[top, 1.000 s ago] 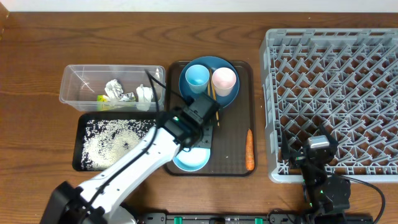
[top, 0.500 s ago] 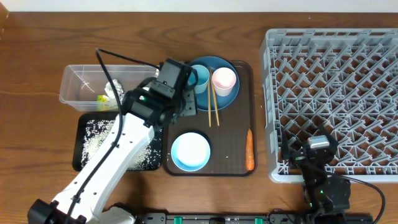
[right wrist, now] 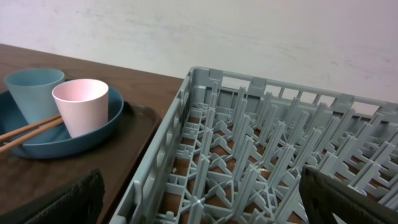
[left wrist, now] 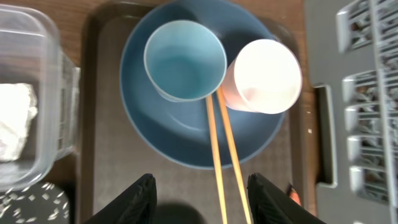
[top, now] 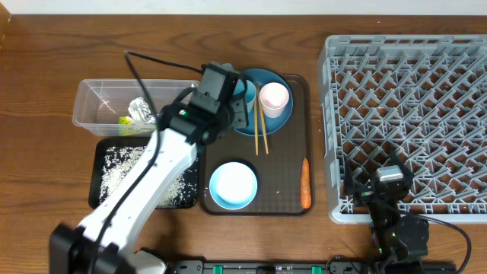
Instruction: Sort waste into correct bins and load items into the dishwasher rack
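Since a second ago the left arm has swung from the bowl [top: 233, 185] to the plate [left wrist: 168, 134]; its gripper [left wrist: 202, 186] hangs half-open and empty over the chopsticks [left wrist: 212, 149], which run from between the blue cup [left wrist: 185, 59] and pink cup [left wrist: 264, 74] across the plate's rim onto the tray [left wrist: 102, 155]. Light, stiff, thin and apt to roll, they are probably best pinched together as a pair at the tray-side end. Right gripper [right wrist: 202, 196] rests wide open, empty, beside the rack [right wrist: 261, 143].

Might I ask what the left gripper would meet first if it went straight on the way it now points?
Probably the pair of wooden chopsticks, lying between the open fingers of the left gripper, over the rim of the round dark-blue plate and the dark brown tray; depth is unclear.
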You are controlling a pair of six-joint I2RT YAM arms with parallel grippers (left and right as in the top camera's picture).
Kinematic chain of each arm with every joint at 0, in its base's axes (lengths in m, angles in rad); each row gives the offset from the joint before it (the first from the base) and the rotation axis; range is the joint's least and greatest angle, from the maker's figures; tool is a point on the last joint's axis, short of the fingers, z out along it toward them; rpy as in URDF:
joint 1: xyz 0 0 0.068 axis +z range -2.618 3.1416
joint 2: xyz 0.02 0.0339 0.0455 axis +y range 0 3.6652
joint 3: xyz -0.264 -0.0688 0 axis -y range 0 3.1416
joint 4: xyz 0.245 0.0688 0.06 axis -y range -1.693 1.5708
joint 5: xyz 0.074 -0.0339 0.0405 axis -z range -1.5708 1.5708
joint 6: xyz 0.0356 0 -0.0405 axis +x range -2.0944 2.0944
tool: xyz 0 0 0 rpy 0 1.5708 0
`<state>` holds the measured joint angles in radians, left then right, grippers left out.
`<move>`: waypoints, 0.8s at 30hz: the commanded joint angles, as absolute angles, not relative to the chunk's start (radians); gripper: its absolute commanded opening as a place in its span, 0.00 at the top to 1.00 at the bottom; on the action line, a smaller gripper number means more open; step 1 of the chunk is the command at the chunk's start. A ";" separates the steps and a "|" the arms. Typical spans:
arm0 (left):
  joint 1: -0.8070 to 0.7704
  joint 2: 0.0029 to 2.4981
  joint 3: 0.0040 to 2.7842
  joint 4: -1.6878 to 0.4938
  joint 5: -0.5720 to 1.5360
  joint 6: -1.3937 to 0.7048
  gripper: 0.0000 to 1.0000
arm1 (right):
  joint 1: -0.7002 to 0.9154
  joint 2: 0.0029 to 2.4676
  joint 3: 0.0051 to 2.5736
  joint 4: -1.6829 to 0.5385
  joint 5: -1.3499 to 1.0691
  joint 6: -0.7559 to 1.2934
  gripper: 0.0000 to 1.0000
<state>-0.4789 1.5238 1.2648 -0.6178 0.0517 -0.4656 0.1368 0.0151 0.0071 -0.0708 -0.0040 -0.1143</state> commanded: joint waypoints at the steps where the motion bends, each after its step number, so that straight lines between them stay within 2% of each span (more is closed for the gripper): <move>1: -0.477 1.600 1.278 -0.581 0.040 -0.446 0.50 | 0.144 0.015 0.006 -0.075 -0.004 -0.121 0.01; 11: -0.476 1.706 1.278 -0.493 0.041 -0.472 0.50 | 0.144 0.015 0.006 -0.075 -0.004 -0.121 0.01; 24: -0.511 1.708 1.273 -0.696 0.149 -0.472 0.50 | 0.144 0.015 0.006 -0.075 -0.004 -0.121 0.01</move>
